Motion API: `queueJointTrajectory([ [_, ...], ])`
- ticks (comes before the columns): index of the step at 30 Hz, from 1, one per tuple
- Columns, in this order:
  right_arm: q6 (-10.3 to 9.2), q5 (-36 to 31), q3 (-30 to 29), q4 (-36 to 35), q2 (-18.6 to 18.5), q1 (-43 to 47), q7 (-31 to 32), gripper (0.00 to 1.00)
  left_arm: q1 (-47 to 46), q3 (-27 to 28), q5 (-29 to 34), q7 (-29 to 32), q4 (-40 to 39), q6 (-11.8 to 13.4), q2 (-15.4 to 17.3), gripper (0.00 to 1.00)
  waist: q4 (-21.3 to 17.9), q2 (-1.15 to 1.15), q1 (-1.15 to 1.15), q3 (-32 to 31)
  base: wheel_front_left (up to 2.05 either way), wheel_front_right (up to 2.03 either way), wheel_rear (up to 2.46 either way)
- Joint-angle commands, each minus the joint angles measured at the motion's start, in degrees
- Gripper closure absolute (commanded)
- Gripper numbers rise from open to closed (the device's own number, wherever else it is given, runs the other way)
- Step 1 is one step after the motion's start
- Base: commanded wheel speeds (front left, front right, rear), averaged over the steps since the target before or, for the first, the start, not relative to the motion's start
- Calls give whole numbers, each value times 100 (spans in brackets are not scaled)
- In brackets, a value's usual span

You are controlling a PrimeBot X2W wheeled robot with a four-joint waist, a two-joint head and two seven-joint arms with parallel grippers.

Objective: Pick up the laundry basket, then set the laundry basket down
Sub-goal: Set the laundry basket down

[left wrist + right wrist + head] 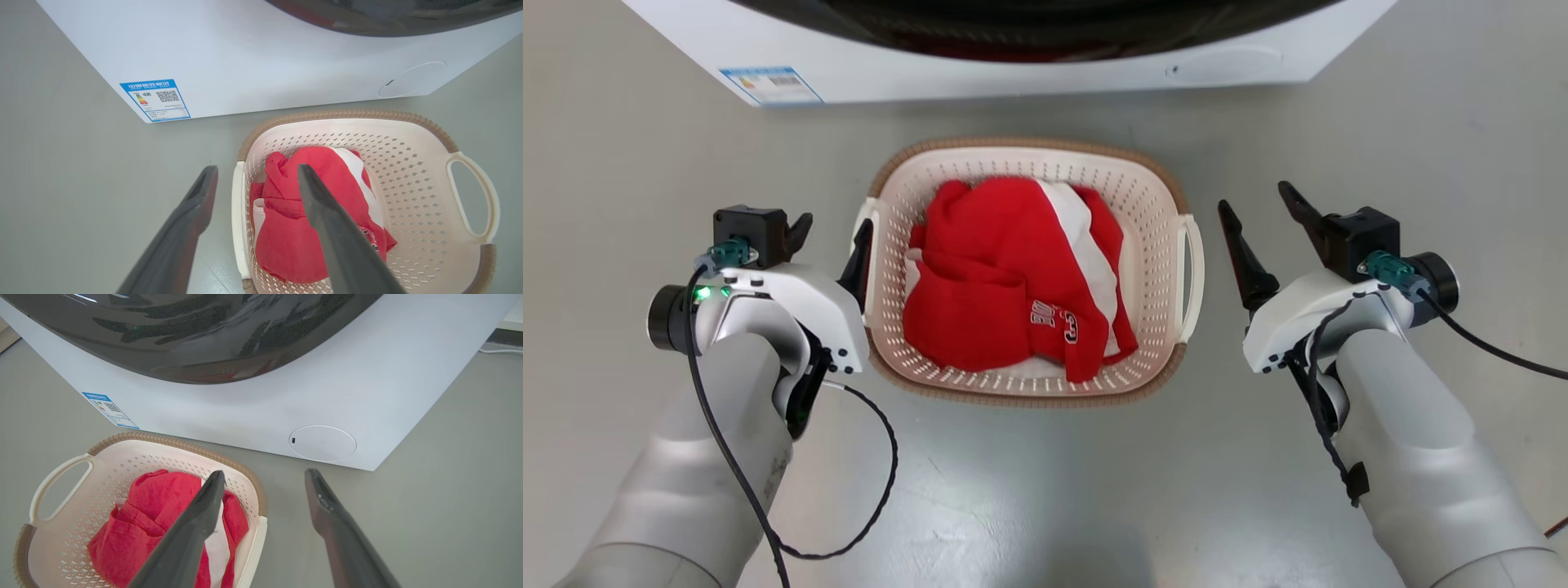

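The laundry basket [1152, 189] stands on the grey floor in front of me, cream-white and perforated with a brown rim, and a red and white garment [1005, 286] lies in it. My left gripper [832, 235] is open at the basket's left loop handle [872, 245]. In the left wrist view that handle [237, 212] lies between the two fingers, with the gripper [257, 169] above it. My right gripper [1254, 198] is open a little to the right of the right handle [1194, 269], not touching it. The right wrist view has the gripper [264, 473] above the basket's right rim [257, 539].
A white washing machine [1013, 73] with a dark door stands close behind the basket, with a blue label [772, 86] at its lower left corner. Grey floor [1045, 490] stretches around the basket and towards me. A black cable [882, 482] hangs from my left forearm.
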Motion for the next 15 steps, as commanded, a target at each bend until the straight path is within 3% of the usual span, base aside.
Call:
queueJointTrajectory([
  [1, 26, -78, 28, -174, 96, 205, -37, 0, 144, 210, 77, -29, -158, -26, 169, 0, 39, 0, 0, -201, 0, 0, 0],
  [15, 26, -514, -392, -1058, 96, 1000, -37, 0, 1275, 1158, 659, -29, -1182, -69, 194, 0, 25, 0, 0, -1255, 0, 0, 0],
])
